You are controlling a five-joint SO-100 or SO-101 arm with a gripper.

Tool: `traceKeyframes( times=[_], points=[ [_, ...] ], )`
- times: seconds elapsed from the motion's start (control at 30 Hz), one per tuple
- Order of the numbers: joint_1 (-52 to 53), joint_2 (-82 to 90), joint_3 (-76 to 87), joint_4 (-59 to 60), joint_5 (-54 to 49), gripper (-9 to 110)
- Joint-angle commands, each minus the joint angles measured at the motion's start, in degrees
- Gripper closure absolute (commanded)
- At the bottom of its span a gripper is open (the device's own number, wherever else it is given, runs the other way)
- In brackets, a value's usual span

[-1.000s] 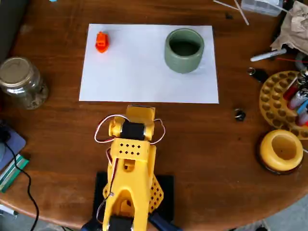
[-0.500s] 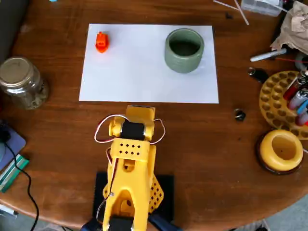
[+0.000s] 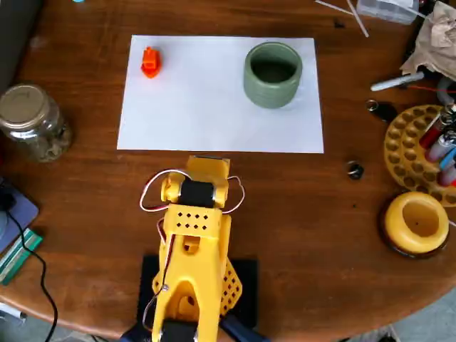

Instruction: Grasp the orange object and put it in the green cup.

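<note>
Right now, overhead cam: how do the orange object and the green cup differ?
Size: the orange object is far smaller than the green cup.
Shape: the orange object is a lumpy solid block; the green cup is a round, thick-walled cylinder with a dark open inside.
Place: the orange object sits near the white sheet's top-left corner, the green cup near its top-right.
Shared: both rest on the sheet, apart from each other and from the yellow arm.

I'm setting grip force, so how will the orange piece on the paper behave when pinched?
The orange object looks like small moulded plastic, so probably stiff and light. Its lumpy outline may let it twist in the grip. Lying on smooth white paper, it could slide if nudged.
</note>
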Motion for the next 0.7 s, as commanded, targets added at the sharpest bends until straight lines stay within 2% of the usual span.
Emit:
traceKeyframes(
  times=[0.0,0.47,0.6,0.67],
  points=[
    [-0.18,0.09,-0.70,0.26,-0.26,101],
    [-0.09,0.09,-0.70,-0.26,0.09,101],
    [0.44,0.09,-0.70,-7.91,0.35,101],
    [1.85,0.09,-0.70,-15.12,7.47,101]
  ],
)
